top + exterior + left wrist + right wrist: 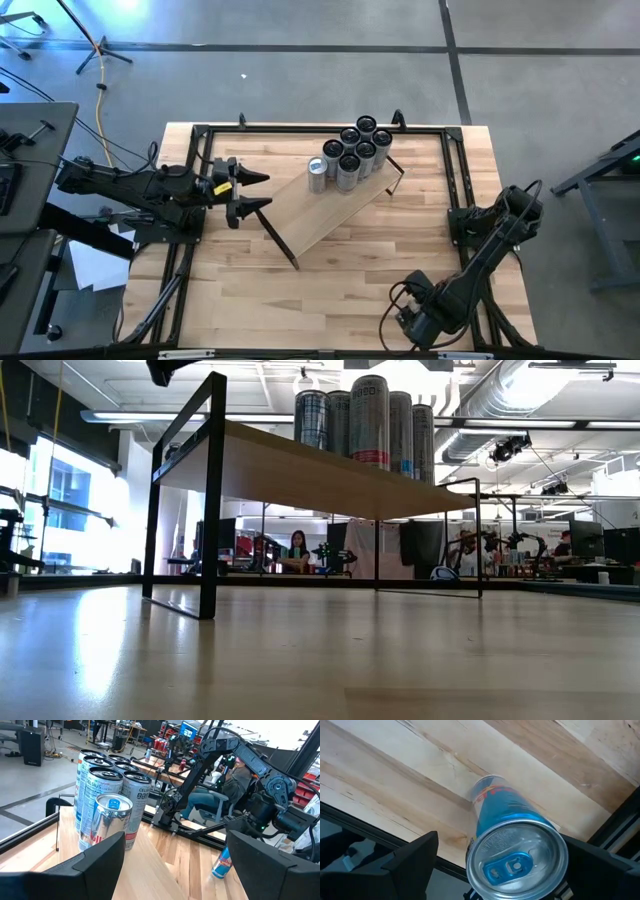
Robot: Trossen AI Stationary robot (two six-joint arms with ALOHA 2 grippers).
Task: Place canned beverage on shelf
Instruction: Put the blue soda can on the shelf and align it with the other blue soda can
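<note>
The shelf [335, 210] is a pale board that stands on black brackets, lying slantwise across the table. Several cans [358, 150] stand upright on its far right end, with a silver can [317, 172] nearest me; they also show in the left wrist view [107, 805]. My left gripper [268, 192] is open and empty at the shelf's left side, pointing toward the cans [175, 855]. My right gripper [500, 840] is open near the table's near right corner [408, 318], pointing down, its fingers on either side of a blue canned beverage [512, 835], whose base is at the tabletop. My right gripper stands around the blue can's top end [517, 855] from above. One finger [415, 860] is plainly apart from the can. I cannot tell whether the other finger [600, 865] touches it.
A black metal frame [300, 128] runs around the butcher-block tabletop [250, 290]. The right arm's base [470, 225] stands at the right edge. In the low view the shelf [300, 465] stands raised above the tabletop on its bracket legs [212, 500]. People sit in the room beyond.
</note>
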